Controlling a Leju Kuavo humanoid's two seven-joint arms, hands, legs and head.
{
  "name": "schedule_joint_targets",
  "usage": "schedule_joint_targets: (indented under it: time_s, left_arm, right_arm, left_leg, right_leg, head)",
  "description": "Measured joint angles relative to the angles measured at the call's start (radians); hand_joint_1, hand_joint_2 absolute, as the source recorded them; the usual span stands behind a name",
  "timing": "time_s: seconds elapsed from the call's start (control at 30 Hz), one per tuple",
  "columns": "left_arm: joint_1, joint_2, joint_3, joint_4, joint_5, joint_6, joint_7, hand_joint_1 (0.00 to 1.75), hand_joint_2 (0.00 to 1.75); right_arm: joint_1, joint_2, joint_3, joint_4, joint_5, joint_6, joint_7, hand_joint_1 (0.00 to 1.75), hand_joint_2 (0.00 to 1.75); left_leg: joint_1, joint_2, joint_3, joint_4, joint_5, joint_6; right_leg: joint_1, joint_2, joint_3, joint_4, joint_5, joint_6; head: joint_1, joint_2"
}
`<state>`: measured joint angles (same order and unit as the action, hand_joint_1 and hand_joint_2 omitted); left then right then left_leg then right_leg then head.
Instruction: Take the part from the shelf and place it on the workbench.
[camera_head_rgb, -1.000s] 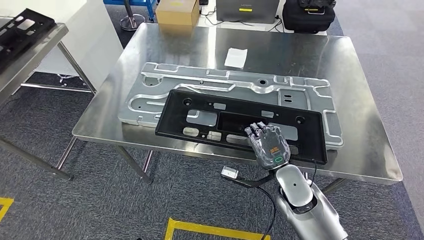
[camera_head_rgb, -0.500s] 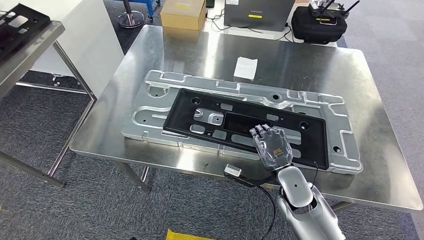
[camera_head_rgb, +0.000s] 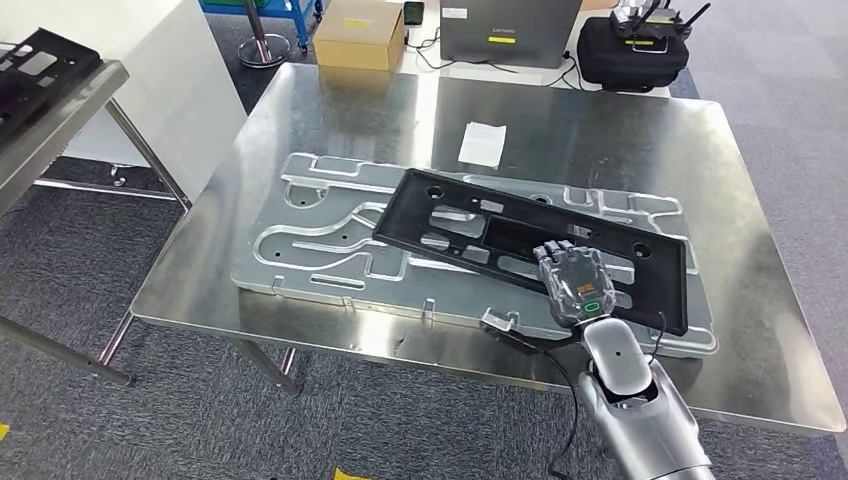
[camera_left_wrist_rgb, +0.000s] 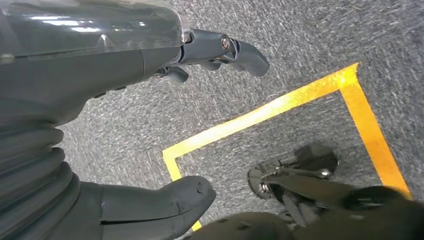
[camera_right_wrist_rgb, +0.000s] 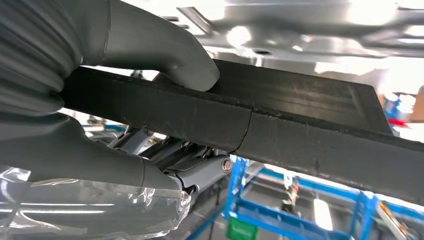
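Head view first: the black part (camera_head_rgb: 530, 240) is gripped by the right hand (camera_head_rgb: 573, 282) at its near long edge and is carried low over the tabletop (camera_head_rgb: 600, 130), above the silver stamped panel (camera_head_rgb: 330, 235) lying there. In the right wrist view the thumb is seen pressed on one face of the part's edge (camera_right_wrist_rgb: 280, 125) with the fingers (camera_right_wrist_rgb: 170, 155) wrapped under the other, so a firm hold is judged. The fetching from the shelf looks done; what is left is the setting down and the letting go. Whether the far end of the part is already touching the silver panel cannot be told from this angle.

The left hand (camera_left_wrist_rgb: 150, 125) is seen hanging over grey carpet with yellow floor tape (camera_left_wrist_rgb: 280, 107), its thumb and fingers apart and nothing held.

Around the work: a white paper slip (camera_head_rgb: 482, 143) lies further back on the tabletop, well apart from the part. A cardboard box (camera_head_rgb: 360, 32) and a black case (camera_head_rgb: 632, 45) sit on a white table beyond. A side shelf (camera_head_rgb: 75, 105) at the left carries another black part (camera_head_rgb: 35, 65). The silver panel takes up the landing area, so the part is likely to be laid on top of it.
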<state>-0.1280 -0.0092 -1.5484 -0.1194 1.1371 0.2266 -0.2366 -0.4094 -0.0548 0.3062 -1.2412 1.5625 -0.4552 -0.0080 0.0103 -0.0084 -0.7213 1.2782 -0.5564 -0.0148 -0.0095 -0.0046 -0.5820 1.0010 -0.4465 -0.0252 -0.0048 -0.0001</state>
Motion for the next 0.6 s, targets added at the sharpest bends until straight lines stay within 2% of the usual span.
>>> schedule_joint_targets:
  time_s: [0.03,0.07,0.13,0.17,0.23,0.3,0.37,0.43,0.5,0.53,0.57,0.6]
  left_arm:
    - [0.001,0.001,0.0,0.0,-0.001,0.0,0.001,0.0,1.75]
    - [0.001,0.003,0.0,0.0,-0.003,0.0,0.001,0.0,1.75]
    - [0.001,0.005,0.0,0.0,-0.009,0.0,0.002,0.0,1.75]
    - [0.0,0.006,0.0,0.0,-0.013,0.0,0.001,0.0,1.75]
    - [-0.002,0.006,0.0,0.0,-0.024,0.0,0.002,0.0,1.75]
    - [-0.002,0.006,0.0,0.0,-0.031,0.001,0.003,0.0,1.75]
    - [-0.001,0.006,0.0,0.0,-0.035,0.002,0.003,0.0,1.75]
    - [-0.003,0.006,0.0,0.0,-0.036,0.003,0.003,0.0,1.75]
    - [-0.004,0.006,0.0,0.0,-0.036,0.004,0.003,0.0,1.75]
    - [-0.004,0.006,0.0,0.0,-0.038,0.005,0.005,0.0,1.31]
    - [-0.004,0.006,0.0,0.0,-0.041,0.006,0.008,0.0,0.87]
    - [-0.004,0.006,0.0,0.0,-0.045,0.008,0.011,0.0,0.44]
  right_arm:
    - [-0.005,-0.002,-0.014,0.019,-0.001,0.0,-0.009,1.75,1.75]
    - [-0.009,-0.004,-0.026,0.037,-0.001,0.0,-0.017,1.75,1.75]
    - [-0.02,-0.006,-0.042,0.073,-0.001,-0.001,-0.031,1.75,1.75]
    - [-0.027,-0.006,-0.049,0.091,0.0,-0.002,-0.035,1.75,1.75]
    - [-0.04,-0.006,-0.061,0.125,0.001,-0.004,-0.039,1.75,1.75]
    - [-0.047,-0.006,-0.073,0.155,0.003,-0.004,-0.042,1.75,1.75]
    - [-0.051,-0.006,-0.082,0.174,0.003,-0.005,-0.043,1.75,1.75]
    - [-0.056,-0.006,-0.089,0.188,0.003,-0.005,-0.043,0.87,0.87]
    - [-0.059,-0.007,-0.092,0.202,0.003,-0.005,-0.043,0.0,0.0]
    - [-0.059,-0.007,-0.094,0.209,0.003,-0.006,-0.044,0.0,0.0]
    - [-0.06,-0.007,-0.096,0.215,0.003,-0.007,-0.045,0.0,0.0]
    - [-0.061,-0.007,-0.099,0.221,0.003,-0.01,-0.047,0.0,0.0]
  left_leg:
    - [0.004,0.001,-0.013,0.021,0.003,-0.004]
    - [0.008,0.002,-0.008,0.004,0.026,-0.009]
    - [0.016,0.004,0.045,-0.116,0.095,-0.016]
    - [0.016,0.004,0.073,-0.176,0.117,-0.016]
    - [0.014,0.003,0.094,-0.227,0.124,-0.008]
    - [0.011,0.002,0.092,-0.228,0.123,0.008]
    - [0.012,0.002,0.096,-0.236,0.125,0.022]
    - [0.013,0.004,0.1,-0.241,0.126,0.032]
    - [0.01,0.006,0.1,-0.241,0.125,0.036]
    - [0.008,0.006,0.101,-0.241,0.124,0.037]
    - [0.007,0.006,0.102,-0.241,0.124,0.038]
    - [0.006,0.004,0.105,-0.241,0.123,0.038]
  right_leg:
    - [-0.001,0.0,0.001,0.001,-0.002,0.002]
    - [-0.003,0.001,0.003,0.003,-0.005,0.005]
    - [-0.008,0.003,0.006,0.013,-0.014,0.015]
    - [-0.007,0.005,0.003,0.021,-0.02,0.021]
    - [-0.005,0.006,-0.004,0.03,-0.025,0.034]
    - [-0.005,0.006,-0.006,0.029,-0.025,0.044]
    - [-0.008,0.005,-0.013,0.05,-0.042,0.053]
    - [-0.01,0.005,-0.057,0.143,-0.093,0.059]
    - [-0.011,0.005,-0.124,0.271,-0.143,0.061]
    - [-0.011,0.005,-0.144,0.304,-0.147,0.061]
    - [-0.01,0.005,-0.145,0.3,-0.13,0.059]
    - [-0.01,0.005,-0.126,0.257,-0.097,0.055]
  head:
    - [0.0,0.0]
    - [-0.001,0.0]
    - [-0.001,0.0]
    - [-0.004,0.0]
    - [-0.006,0.0]
    - [-0.005,0.0]
    - [-0.001,0.0]
    - [0.003,0.0]
    - [0.004,0.0]
    - [0.004,0.0]
    - [0.004,0.0]
    - [0.005,0.0]
